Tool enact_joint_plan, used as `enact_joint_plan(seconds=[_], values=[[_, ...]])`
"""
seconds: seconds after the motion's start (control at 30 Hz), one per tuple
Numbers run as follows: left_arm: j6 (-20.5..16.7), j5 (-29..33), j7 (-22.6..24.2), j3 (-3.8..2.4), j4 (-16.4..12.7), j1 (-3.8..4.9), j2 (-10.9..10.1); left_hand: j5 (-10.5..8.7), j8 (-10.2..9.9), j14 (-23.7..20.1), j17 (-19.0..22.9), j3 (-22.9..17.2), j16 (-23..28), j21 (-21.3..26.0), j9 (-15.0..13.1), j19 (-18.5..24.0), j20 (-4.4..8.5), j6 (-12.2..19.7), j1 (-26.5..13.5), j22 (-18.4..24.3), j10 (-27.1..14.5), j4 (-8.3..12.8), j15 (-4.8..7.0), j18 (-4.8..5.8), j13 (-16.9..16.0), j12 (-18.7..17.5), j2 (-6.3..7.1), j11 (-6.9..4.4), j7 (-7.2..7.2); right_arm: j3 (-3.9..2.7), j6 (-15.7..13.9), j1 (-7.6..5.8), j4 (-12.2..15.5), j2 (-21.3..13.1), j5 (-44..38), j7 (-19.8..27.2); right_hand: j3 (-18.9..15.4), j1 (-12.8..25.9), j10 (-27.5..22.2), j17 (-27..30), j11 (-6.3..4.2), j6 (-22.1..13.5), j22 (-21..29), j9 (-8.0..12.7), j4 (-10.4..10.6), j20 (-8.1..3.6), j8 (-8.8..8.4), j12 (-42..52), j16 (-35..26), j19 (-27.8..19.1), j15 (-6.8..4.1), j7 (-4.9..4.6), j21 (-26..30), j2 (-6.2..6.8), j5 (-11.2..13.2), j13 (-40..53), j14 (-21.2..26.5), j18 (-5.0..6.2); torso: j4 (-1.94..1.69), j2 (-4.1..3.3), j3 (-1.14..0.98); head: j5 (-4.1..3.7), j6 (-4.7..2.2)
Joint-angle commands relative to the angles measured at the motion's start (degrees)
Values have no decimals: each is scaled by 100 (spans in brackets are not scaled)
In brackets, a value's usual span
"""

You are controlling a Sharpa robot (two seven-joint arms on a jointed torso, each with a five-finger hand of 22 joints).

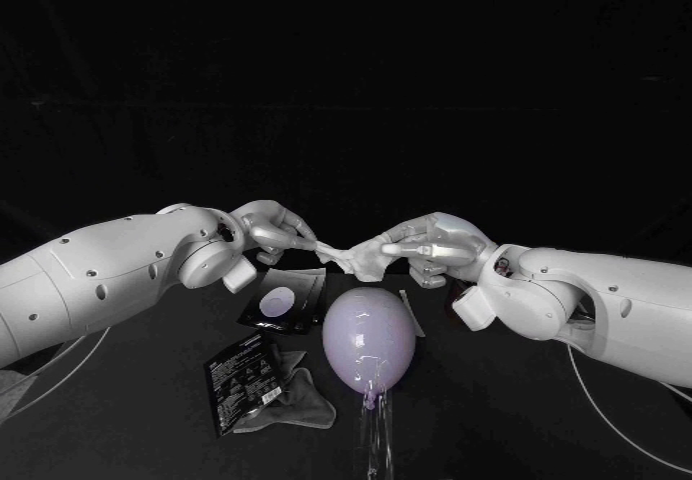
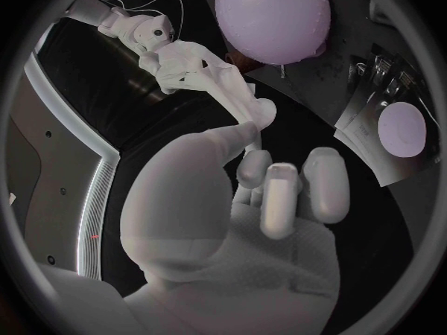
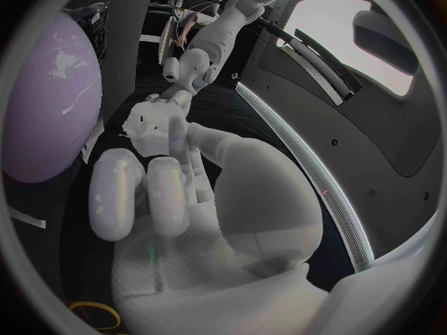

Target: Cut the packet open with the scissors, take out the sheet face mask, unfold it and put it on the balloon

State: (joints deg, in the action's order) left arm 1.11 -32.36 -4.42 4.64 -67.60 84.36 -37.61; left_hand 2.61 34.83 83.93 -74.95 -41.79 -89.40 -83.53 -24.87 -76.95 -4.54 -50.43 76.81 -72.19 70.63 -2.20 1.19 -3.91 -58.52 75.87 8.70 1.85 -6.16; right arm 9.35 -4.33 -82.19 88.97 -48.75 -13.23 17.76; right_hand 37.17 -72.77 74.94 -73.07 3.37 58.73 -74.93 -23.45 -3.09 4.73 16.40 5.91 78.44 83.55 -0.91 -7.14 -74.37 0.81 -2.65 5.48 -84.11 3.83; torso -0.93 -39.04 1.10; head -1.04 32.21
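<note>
Two pinches on mask (image 1: 340,256): left hand (image 1: 274,230), right hand (image 1: 430,246).

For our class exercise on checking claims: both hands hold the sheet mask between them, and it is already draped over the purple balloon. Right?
Not quite. The left hand and right hand do hold the mask between them, but it is bunched up, not draped: the head view shows the balloon bare.
</note>
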Motion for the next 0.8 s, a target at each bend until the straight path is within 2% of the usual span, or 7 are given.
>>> enact_joint_plan(seconds=[0.03,0.37,0.8], values=[[-52,276,-77,-2,-35,-5,4,31,26,543,-1317,26,-37,7,-115,11,4,17,-1,4,-4,0,23,3,2,-22,-71,2,-8,-5,17,-7,-5,6,37,94,43,13,53,-9,-31,-23,-1006,-7,7,-5,16,-35,-3,3,-34,11,19,-65,-14,4,-208,-50,0,-4,-2,7,2],[15,330,-174,6,-81,-34,-32,31,28,543,-1315,27,-37,8,-116,11,4,16,0,4,-5,2,23,3,5,-24,-69,2,-9,-16,-9,-85,-104,11,114,119,61,21,58,-5,-32,-27,-1007,-18,-12,-5,29,-38,-6,1,-35,10,21,-62,-14,8,-206,-49,2,1,-3,-3,-12],[-162,321,-576,24,-70,-219,-26,32,33,538,-1302,29,-35,7,-118,10,4,14,4,3,3,10,22,3,-1,-23,-63,3,-12,-56,-29,-320,-214,-5,210,154,68,23,59,-12,-32,-29,-1008,-21,-18,-5,33,-40,-1,1,-35,9,20,-61,-14,8,-208,-49,1,1,3,-48,-39]])
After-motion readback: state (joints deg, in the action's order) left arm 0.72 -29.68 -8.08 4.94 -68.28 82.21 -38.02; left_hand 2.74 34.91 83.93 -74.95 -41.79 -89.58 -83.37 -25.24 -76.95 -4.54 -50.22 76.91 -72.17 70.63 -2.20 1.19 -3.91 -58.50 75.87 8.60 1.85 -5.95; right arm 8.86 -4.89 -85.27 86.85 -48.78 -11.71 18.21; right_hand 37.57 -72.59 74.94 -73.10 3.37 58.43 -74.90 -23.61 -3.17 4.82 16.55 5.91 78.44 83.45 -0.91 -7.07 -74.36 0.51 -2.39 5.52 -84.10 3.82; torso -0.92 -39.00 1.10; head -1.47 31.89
